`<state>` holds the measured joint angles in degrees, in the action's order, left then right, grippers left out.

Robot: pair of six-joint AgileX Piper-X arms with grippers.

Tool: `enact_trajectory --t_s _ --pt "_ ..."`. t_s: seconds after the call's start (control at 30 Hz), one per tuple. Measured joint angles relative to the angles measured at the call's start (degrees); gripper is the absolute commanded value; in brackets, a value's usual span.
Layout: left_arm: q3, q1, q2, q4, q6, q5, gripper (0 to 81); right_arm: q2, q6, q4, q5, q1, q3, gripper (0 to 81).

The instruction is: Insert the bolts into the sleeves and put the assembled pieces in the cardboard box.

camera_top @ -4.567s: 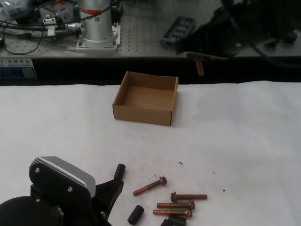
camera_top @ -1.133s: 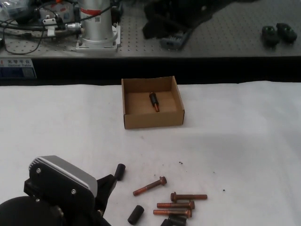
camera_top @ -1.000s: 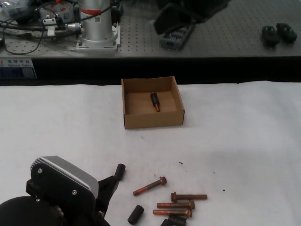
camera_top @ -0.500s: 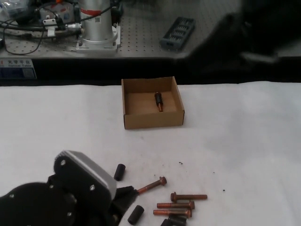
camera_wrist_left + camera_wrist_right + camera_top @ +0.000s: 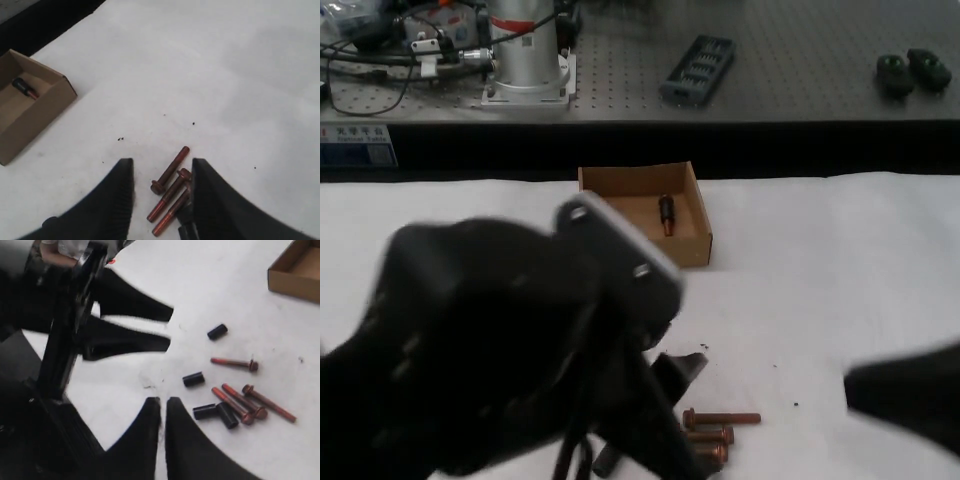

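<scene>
I'm looking over a bench covering (image 5: 820, 260) that is showing plain white, flecked with a few dark specks. Toward its far edge the cardboard box (image 5: 698, 245) is reading tan-brown, and the assembled piece (image 5: 666, 213) inside it is showing a black sleeve over a coppery bolt. Near the front edge I'm picking out rusty orange-copper bolts (image 5: 240, 397) and matte black sleeves (image 5: 193, 379). The left gripper (image 5: 161, 167) and the right gripper (image 5: 163, 405) are both coming through black. The left arm (image 5: 490, 340) is showing black too, with a silver-grey plate (image 5: 620, 250). Beyond the far edge I'm seeing a grey table (image 5: 800, 70) dotted with a regular grid of holes.
</scene>
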<state>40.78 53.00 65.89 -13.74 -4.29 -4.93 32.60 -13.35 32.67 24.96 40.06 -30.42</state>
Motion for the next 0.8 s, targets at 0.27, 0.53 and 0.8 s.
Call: enact_trajectory --t_s 0.27,0.53,0.8 --pt "9.95 -3.46 14.92 -8.78 -5.46 4.04 27.6 -10.21 -4.93 -7.31 8.45 0.0 8.66 5.4" --pt "20.93 -5.6 29.6 -17.83 -17.24 4.93 27.6 -18.31 -7.21 -8.57 12.54 0.0 15.49 5.4" --pt "27.29 -5.54 36.42 -20.36 -31.54 3.76 27.6 -19.14 -8.51 -10.79 15.59 0.0 18.88 5.4"
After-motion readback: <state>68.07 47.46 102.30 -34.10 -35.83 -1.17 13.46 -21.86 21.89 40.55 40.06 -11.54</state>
